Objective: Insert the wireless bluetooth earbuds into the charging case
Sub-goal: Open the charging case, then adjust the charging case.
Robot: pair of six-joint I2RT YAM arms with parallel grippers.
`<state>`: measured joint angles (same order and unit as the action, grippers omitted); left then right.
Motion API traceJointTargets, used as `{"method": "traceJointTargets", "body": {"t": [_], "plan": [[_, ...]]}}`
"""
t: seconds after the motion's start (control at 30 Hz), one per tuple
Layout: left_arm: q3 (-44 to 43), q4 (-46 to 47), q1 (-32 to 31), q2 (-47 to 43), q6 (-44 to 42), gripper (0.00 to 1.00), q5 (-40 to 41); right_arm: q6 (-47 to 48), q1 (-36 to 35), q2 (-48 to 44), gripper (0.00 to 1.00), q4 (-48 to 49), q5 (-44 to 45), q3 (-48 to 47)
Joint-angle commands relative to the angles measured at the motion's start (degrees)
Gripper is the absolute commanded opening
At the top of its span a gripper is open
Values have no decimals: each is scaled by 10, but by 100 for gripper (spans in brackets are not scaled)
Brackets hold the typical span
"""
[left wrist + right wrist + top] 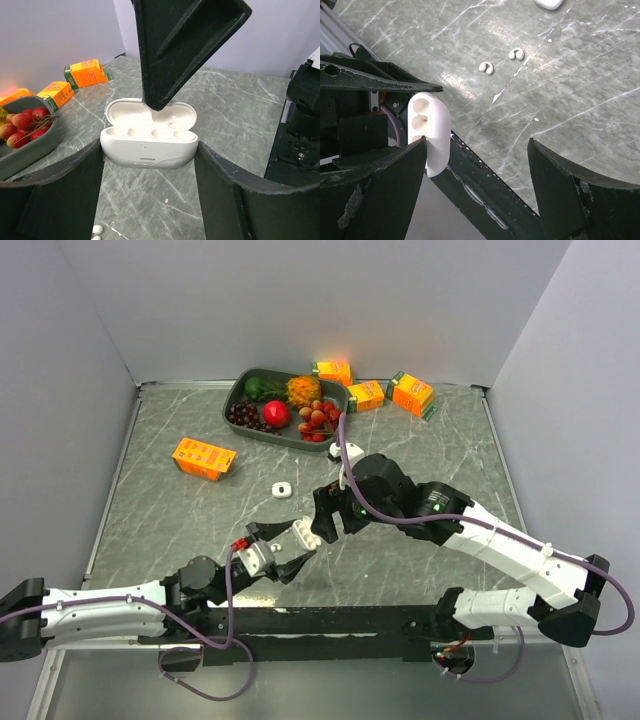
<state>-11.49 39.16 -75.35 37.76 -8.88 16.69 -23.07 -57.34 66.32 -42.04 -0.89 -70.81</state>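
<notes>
My left gripper (pixel 149 162) is shut on the white charging case (pixel 145 147), holding it by its ends above the table with the lid open and the sockets showing. My right gripper (pixel 477 145) is open and holds nothing. In the right wrist view its left finger (pixel 395 180) lies against the case (pixel 430 130). In the left wrist view that black finger (pixel 175 50) comes down from above, its tip on the open lid. Two tiny white earbuds (pixel 486 67) (pixel 516 53) lie on the marble. In the top view both grippers (pixel 290 540) (pixel 328 518) meet at the case (pixel 305 532).
A second white case (pixel 281 488) lies on the table. A dark tray (pixel 238 392) of fruit stands at the back. Orange cartons (pixel 204 457) (pixel 412 393) lie around it.
</notes>
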Motion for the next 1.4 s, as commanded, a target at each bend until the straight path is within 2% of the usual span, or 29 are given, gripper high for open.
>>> {"method": "traceJointTargets", "body": {"t": [0.0,0.17,0.4,0.57,0.87,1.1,1.37], "plan": [[-3,19,-1,-15,2,1,12,-3,4,-16,88,-6,8,-7],[-1,15,-1,-23,2,1,13,-4,6,-22,88,0,2,-8],[0,13,-1,-28,1,1,15,-14,7,-79,89,86,-59,6],[-3,17,-1,-22,-2,1,12,-24,6,-51,87,92,-92,-3],[-13,20,-1,-13,-4,1,7,-31,7,-1,73,80,-88,0],[-15,16,-1,-16,-3,1,4,-29,6,8,51,69,-66,-4],[-16,15,-1,-18,-4,1,3,-21,6,21,52,64,-70,-7]]}}
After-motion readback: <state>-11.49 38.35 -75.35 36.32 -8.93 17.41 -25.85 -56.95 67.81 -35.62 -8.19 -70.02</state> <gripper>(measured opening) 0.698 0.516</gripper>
